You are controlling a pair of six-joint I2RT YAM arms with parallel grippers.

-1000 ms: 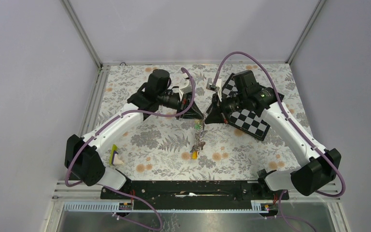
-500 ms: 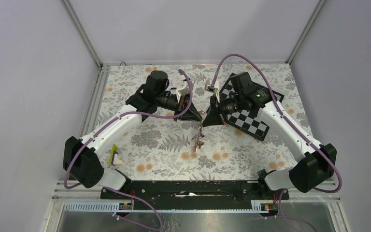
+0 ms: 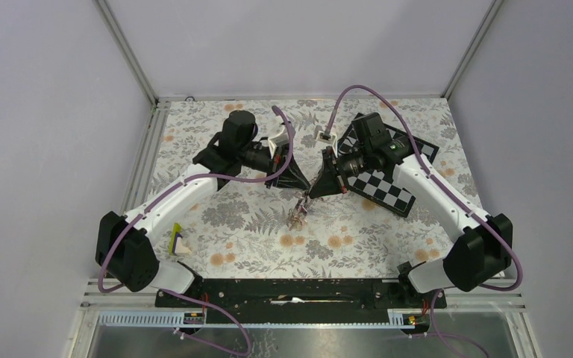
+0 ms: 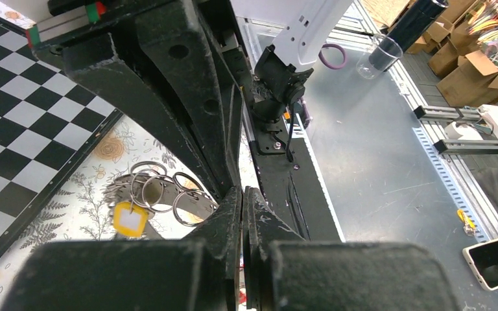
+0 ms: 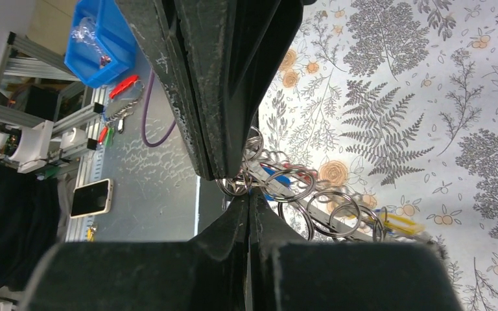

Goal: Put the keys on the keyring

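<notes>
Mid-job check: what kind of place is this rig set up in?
Probably a robotics lab or workshop test cell: grey panels on aluminium posts enclose the floral-covered table, a chequered board lies on it, and cardboard boxes stand beyond it in the left wrist view.

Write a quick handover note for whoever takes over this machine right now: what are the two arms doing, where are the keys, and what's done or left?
Left gripper: jaws shut, tip against the bunch of rings; what it pinches is hidden.
Right gripper: jaws shut on the same bunch, it seems, tip to tip with the left.
The bunch hangs below them over the floral table, beside the chequered board. A blue key head and a yellow key head show among the rings.
Done: bunch held by both arms.
Left: I cannot tell whether every key is on; check before letting go.
</notes>
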